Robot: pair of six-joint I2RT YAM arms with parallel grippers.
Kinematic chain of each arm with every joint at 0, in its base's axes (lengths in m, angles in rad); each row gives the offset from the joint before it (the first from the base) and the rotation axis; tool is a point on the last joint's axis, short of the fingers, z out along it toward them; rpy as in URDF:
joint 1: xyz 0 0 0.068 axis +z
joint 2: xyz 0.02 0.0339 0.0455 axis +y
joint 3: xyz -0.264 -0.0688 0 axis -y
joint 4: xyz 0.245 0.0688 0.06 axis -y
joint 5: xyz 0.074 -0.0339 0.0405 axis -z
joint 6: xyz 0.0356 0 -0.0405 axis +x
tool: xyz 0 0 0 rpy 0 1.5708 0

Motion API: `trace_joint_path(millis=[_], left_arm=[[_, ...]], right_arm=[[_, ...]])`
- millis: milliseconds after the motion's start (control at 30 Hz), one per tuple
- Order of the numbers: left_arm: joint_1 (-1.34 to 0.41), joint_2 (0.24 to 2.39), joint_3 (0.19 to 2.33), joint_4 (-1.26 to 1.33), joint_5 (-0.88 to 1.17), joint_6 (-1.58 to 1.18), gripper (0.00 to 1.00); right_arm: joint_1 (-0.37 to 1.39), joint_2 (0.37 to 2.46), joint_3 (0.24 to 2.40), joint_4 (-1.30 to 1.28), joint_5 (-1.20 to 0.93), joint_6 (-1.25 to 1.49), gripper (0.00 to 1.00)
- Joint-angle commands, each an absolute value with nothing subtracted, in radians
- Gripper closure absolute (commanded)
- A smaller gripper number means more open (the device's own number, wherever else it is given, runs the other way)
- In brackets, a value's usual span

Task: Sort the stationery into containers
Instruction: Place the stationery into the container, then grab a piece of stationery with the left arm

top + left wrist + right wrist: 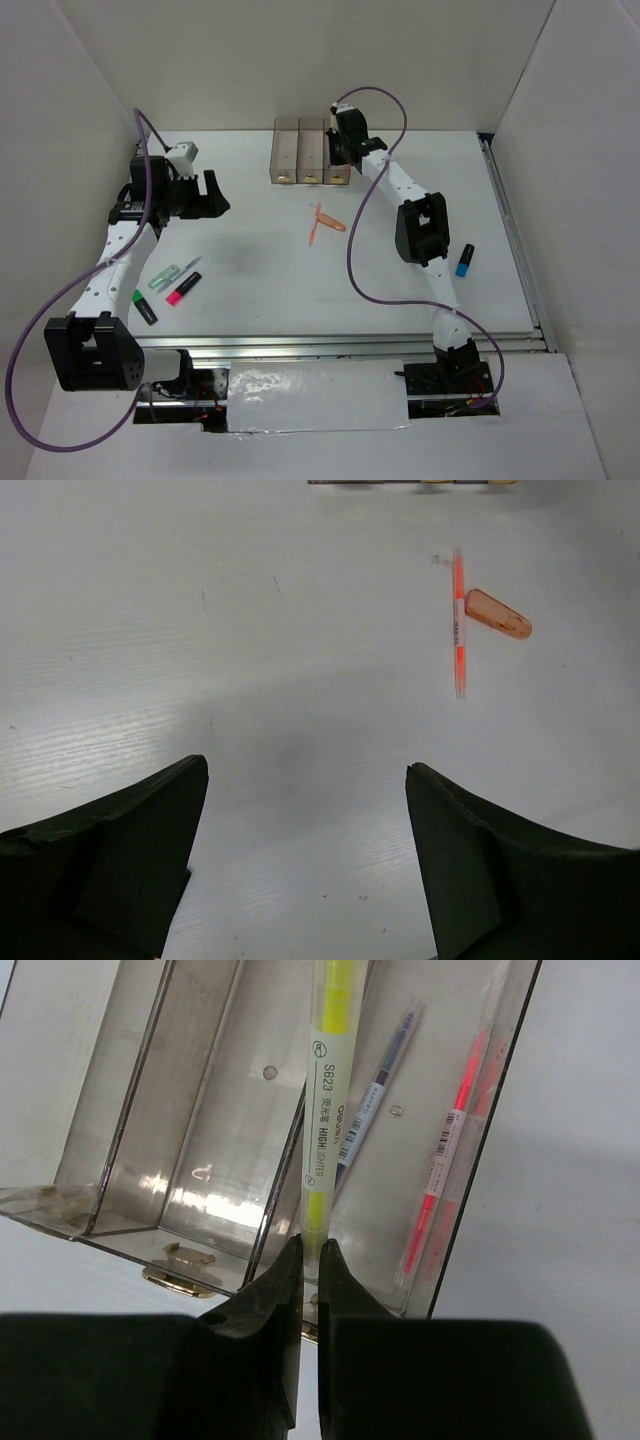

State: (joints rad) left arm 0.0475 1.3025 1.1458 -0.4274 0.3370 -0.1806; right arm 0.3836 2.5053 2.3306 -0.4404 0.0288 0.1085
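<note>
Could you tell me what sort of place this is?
Probably a robotics lab test cell: a white table boxed in by plain white panels, a left arm and a right arm bolted at its near edge, purple cables trailing.

On the yellow highlighter point(324, 1110), you read "S623" and "HIGHLIGHTER" down its barrel; print on the blue pen point(373, 1090) and pink pen point(447, 1148) is too small.
</note>
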Motion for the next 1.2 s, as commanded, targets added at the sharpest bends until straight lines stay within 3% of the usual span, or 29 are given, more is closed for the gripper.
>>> trace_joint_path(millis=[0,67,300,533,767,900,1033,1167], left_arm=[[0.054,1.301,1.154,-0.422,0.367,-0.17,0.08],[0.055,1.305,1.157,-0.425,0.364,-0.17,0.08],[0.084,1.289,1.155,-0.417,0.319,-0.206,0.03],[0.115,1.269,1.207,-0.458,0.311,-0.158,0.03],[0.256,1.154,1.171,-0.543,0.29,-0.163,0.07],[0.316,1.106,1.141,-0.655,0.363,0.061,0.09],[0.36,1.15,1.129,-0.828,0.535,0.339,0.2],[0.354,1.235,1.104,-0.844,0.477,0.448,0.31]], right_arm=[[0.39,2.513,2.367,-0.397,0.032,0.121,0.89],[0.39,2.519,2.37,-0.4,0.028,0.118,0.86],[0.39,2.511,2.373,-0.41,0.034,0.121,0.55],[0.393,2.409,2.368,-0.417,0.037,0.118,0.51],[0.396,2.15,2.237,-0.457,0.038,0.132,0.49],[0.393,2.04,2.12,-0.511,0.025,0.147,0.48],[0.393,1.944,1.976,-0.578,0.005,0.143,0.52],[0.393,1.869,1.844,-0.614,-0.043,0.14,0.57]])
